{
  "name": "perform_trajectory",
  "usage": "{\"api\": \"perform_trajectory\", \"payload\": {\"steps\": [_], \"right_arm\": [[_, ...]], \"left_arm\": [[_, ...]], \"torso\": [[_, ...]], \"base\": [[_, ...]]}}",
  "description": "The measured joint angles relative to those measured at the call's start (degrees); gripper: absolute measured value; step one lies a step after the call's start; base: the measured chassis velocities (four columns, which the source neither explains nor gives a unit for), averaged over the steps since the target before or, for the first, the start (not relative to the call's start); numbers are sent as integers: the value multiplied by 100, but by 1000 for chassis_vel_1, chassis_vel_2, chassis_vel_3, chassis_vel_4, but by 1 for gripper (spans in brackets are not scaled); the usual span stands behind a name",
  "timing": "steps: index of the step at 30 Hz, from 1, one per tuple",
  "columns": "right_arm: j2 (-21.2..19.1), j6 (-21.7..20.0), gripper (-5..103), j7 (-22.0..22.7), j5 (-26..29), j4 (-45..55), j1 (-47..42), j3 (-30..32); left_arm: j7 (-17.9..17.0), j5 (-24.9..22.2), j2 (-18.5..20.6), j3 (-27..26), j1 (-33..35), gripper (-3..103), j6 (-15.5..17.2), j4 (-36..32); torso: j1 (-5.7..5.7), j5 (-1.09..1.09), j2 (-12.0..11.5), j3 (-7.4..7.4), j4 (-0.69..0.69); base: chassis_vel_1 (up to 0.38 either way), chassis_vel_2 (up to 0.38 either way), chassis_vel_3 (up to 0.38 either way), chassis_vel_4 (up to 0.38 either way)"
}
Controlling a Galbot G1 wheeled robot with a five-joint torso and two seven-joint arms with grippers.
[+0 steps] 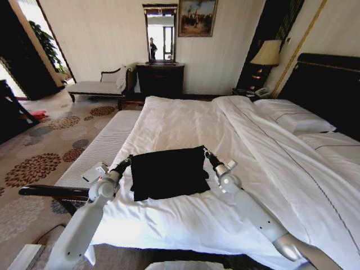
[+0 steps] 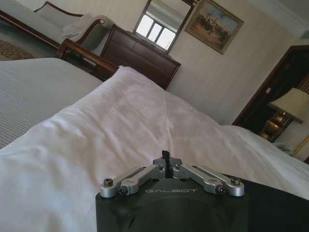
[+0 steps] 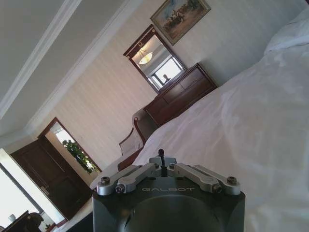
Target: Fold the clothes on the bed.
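Your black T-shirt (image 1: 169,172) is held up by its far corners over the white duvet (image 1: 236,146) near the foot edge of the bed (image 1: 315,169), wide open bedding beyond it. The left gripper (image 1: 128,160) sits at its far left corner, the right gripper (image 1: 206,152) at its far right corner, both arms reaching forward and low. Both pincers look clenched, each pinching the shirt's far edge.
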Motion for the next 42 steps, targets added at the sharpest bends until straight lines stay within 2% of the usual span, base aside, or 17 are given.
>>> {"api": "perform_trajectory", "payload": {"steps": [6, 12, 15, 19, 29, 42], "right_arm": [[-349, -4, 0, 163, -154, 482, -738, 97], [-402, 8, 0, 187, -258, 704, -1091, 239], [-428, 21, 0, 286, -340, 822, -1322, 313], [-503, 26, 0, 358, -418, 941, -1596, 390], [-598, 97, 0, 406, -714, 1247, -2283, 678], [-599, 177, 0, 421, -964, 1484, -2798, 879]], "left_arm": [[166, 249, 370, 0, 556, 1, -11, -378], [289, 511, 583, 5, 967, 1, -90, -554], [456, 963, 742, 37, 1373, 1, -236, -605], [566, 1155, 868, 45, 1728, 1, -310, -689], [730, 1561, 1106, 57, 2262, 1, -400, -989], [821, 1855, 1109, -50, 2485, 1, -471, -1034]], "torso": [[-1, 0, 0, 0, -3], [-1, 0, 0, -1, -2], [-1, -1, 0, 0, 0], [-1, 0, 0, 0, 0], [-1, -1, 0, 0, -1], [-1, -1, -1, 0, -1]], "base": [[0, 0, 0, 0], [0, 0, 0, 0], [0, 0, 0, 0], [0, 0, 0, 0], [0, 0, 0, 0], [0, 0, 0, 0]]}}
